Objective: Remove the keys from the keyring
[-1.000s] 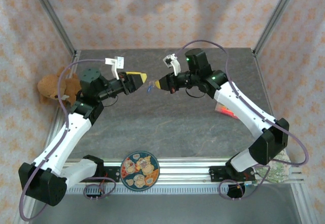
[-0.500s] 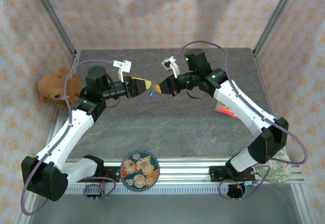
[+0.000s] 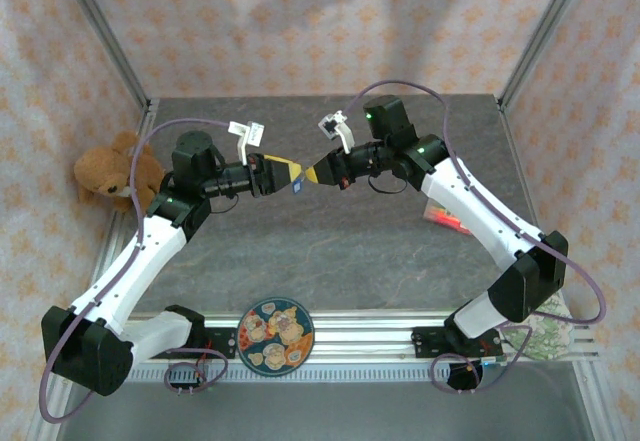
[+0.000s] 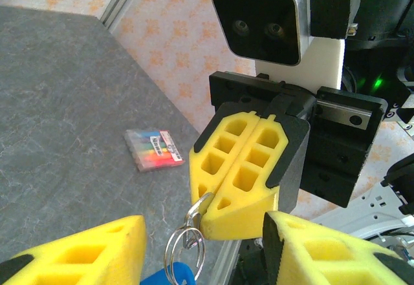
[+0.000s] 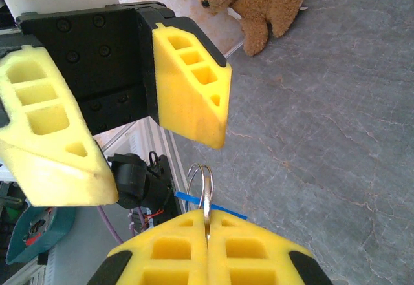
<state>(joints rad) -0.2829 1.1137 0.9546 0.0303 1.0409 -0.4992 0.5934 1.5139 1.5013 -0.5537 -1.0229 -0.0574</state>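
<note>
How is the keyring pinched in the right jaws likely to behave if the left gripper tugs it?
The keyring probably swings freely, since the right gripper pinches only one thin edge of its ring. Its smooth metal looks slippery, so it may slide out. The blue tag seems light.

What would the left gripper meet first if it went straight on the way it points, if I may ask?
Probably the keyring pinched in the right gripper's shut tips, straight ahead between the left gripper's open fingers; those yellow tips come right behind it, though depth is unclear.
</note>
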